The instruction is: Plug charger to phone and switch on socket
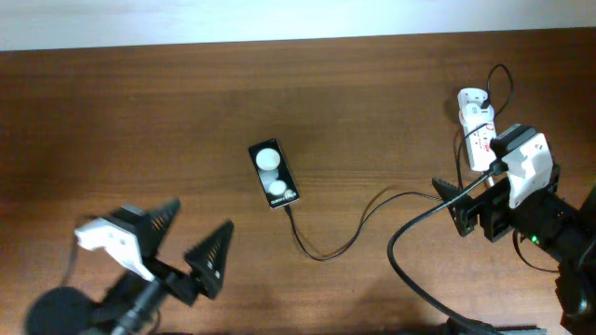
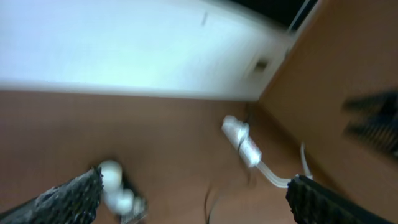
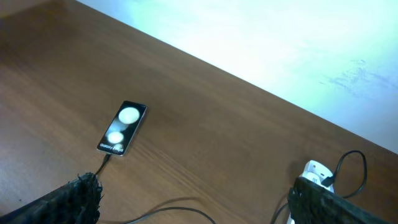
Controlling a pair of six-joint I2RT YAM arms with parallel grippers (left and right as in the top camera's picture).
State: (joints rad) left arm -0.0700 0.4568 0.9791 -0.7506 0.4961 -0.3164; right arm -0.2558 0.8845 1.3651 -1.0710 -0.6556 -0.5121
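We see the brown wooden table point(image 1: 140, 112) filling nearly the whole overhead view, with a pale wall point(image 1: 279, 19) along its top edge.

The left gripper point(image 1: 191, 234) sits at the lower left of that view. Its two dark fingers are spread wide and it grasps nothing. The blurred left wrist view shows the same wide gap, with the table and blurred white objects on it seen beyond the fingers.

The right gripper point(image 1: 449, 207) is at the middle right, tips pointing toward the centre of the frame. Its fingers are also parted and released, with the tabletop, phone, cable and socket seen beyond them in the right wrist view.

The socket point(image 1: 477, 126) lies in the upper right of the overhead frame, just above the right gripper. Its lower end shows just beside that gripper. We cannot tell how its switch stands.

The phone point(image 1: 274, 174) lies flat and face up a little left of centre, with two round white light spots on its glass. It is well apart from both grippers.

The charger point(image 1: 335, 249) shows as a thin black cable that meets the phone's lower end. It dips in a loop toward the bottom of the frame, then rises rightward to the right gripper. Its plug tip appears seated in the phone, though it is too small for us to be sure.
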